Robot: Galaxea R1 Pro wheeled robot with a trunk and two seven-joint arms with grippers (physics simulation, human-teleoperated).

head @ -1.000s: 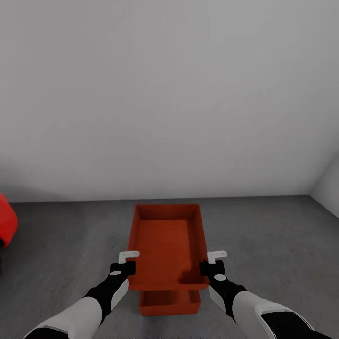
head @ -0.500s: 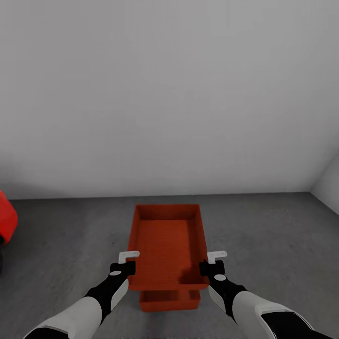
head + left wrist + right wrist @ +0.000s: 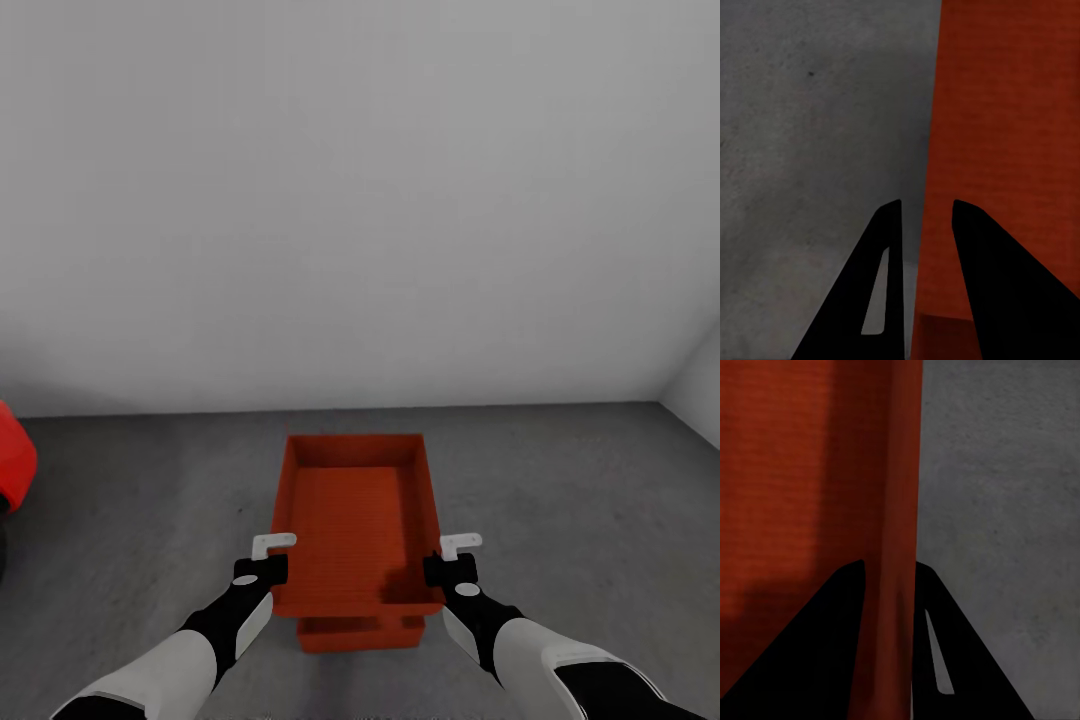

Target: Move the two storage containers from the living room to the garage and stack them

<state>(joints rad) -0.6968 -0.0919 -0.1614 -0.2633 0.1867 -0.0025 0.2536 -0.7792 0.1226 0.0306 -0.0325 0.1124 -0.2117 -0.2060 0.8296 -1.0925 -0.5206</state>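
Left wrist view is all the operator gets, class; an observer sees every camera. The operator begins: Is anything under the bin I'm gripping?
Observer: Yes, a second bin lies on the floor, mostly hidden beneath the held bin.
Operator: Is my right tool on my bin?
Observer: The right tool straddles the held bin's right wall.
Operator: What's nearby?
Observer: A red car at the far left.

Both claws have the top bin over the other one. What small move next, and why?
Probably ease back a touch more, then lower. The held container, pinched at its side walls by the left claw and right claw, hangs above the floor container, whose near end shows past the held one's near edge.
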